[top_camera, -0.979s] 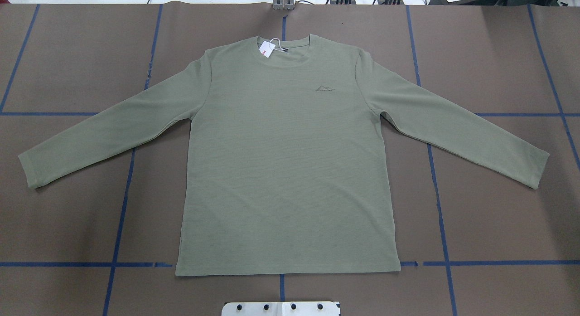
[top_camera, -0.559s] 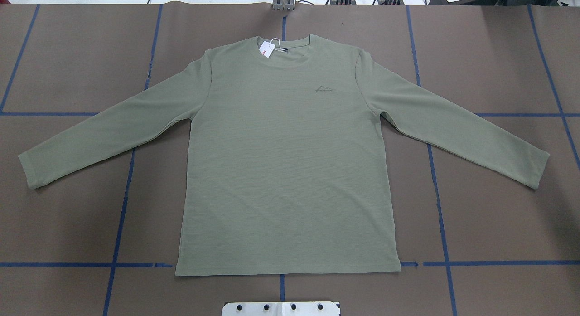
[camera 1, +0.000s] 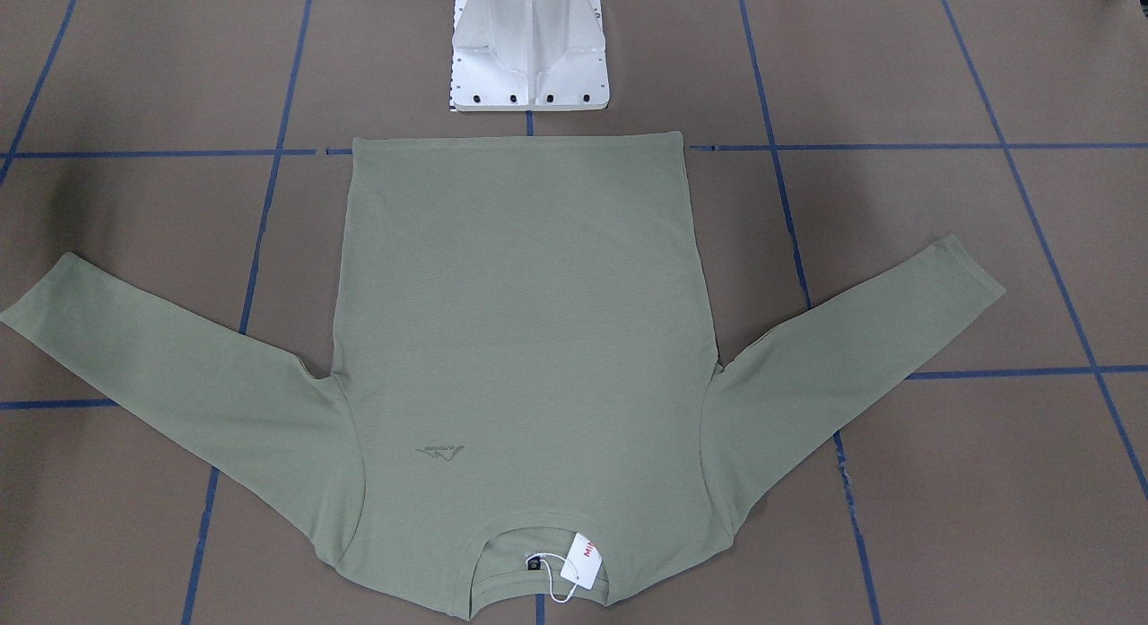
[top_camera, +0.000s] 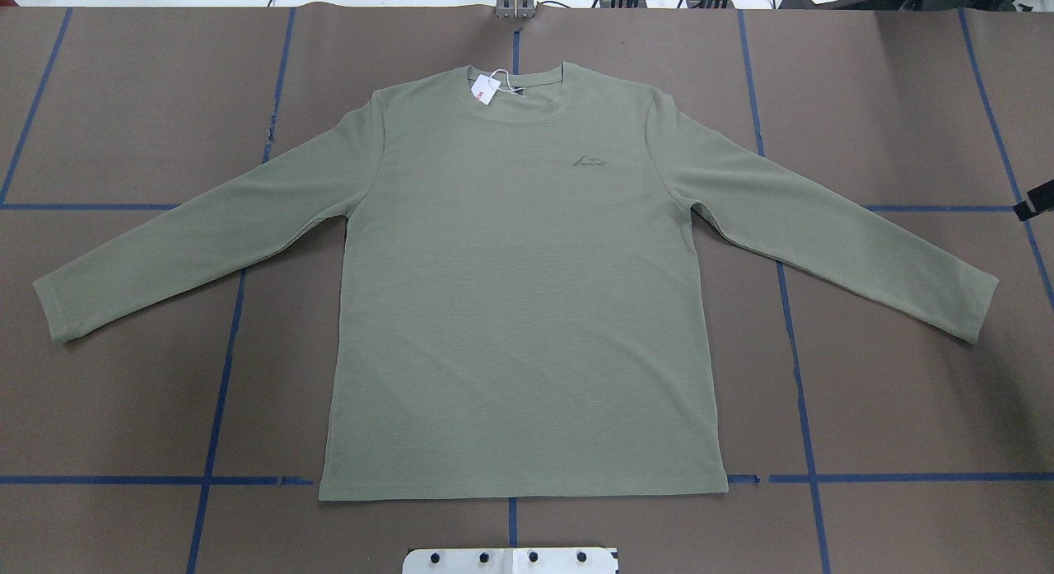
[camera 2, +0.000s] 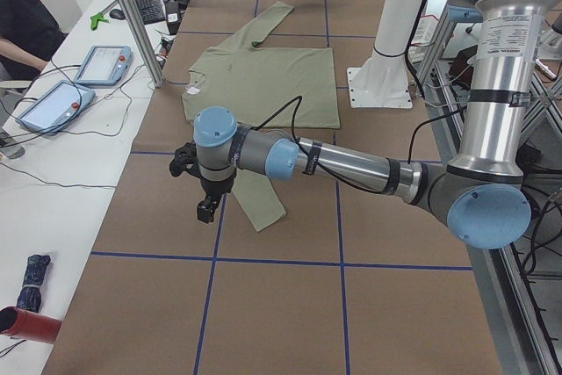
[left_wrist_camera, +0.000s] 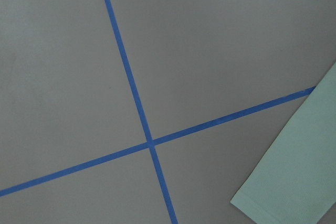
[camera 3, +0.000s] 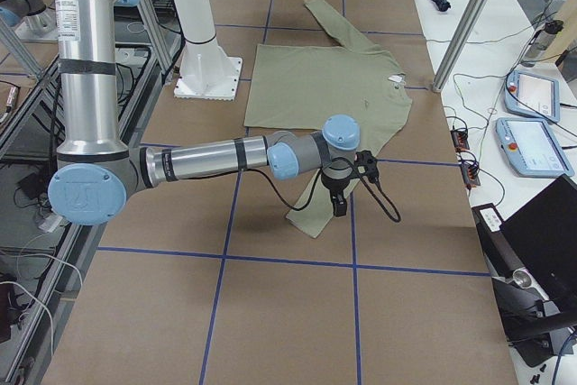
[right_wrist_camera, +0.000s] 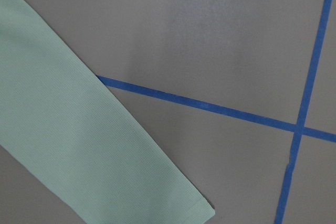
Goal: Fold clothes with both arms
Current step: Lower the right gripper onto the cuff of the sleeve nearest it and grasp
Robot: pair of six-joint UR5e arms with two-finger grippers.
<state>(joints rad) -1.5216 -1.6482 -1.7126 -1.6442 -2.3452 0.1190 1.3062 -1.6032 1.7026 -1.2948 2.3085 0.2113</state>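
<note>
The clothes are one sage-green long-sleeved shirt (top_camera: 519, 294) lying flat and face up on the brown table, sleeves spread, neck and white hang tag (top_camera: 484, 88) on the far side. My left gripper (camera 2: 206, 208) hangs just outside the left sleeve's cuff (top_camera: 58, 310); I cannot tell whether it is open or shut. My right gripper (camera 3: 340, 205) hovers over the right sleeve near its cuff (top_camera: 972, 306); only a black tip (top_camera: 1029, 210) shows overhead, state unclear. The wrist views show the left cuff (left_wrist_camera: 294, 182) and the right sleeve (right_wrist_camera: 79, 145), with no fingers.
The white base pedestal (camera 1: 529, 47) stands at the shirt's hem. Blue tape lines (top_camera: 222, 352) grid the brown table cover. A person (camera 2: 26, 6) sits at a side table with teach pendants (camera 2: 104, 63). A metal post (camera 2: 132, 15) stands near the table's edge.
A black tip of my right gripper has come into the overhead view at its right edge. The shirt has not moved.
</note>
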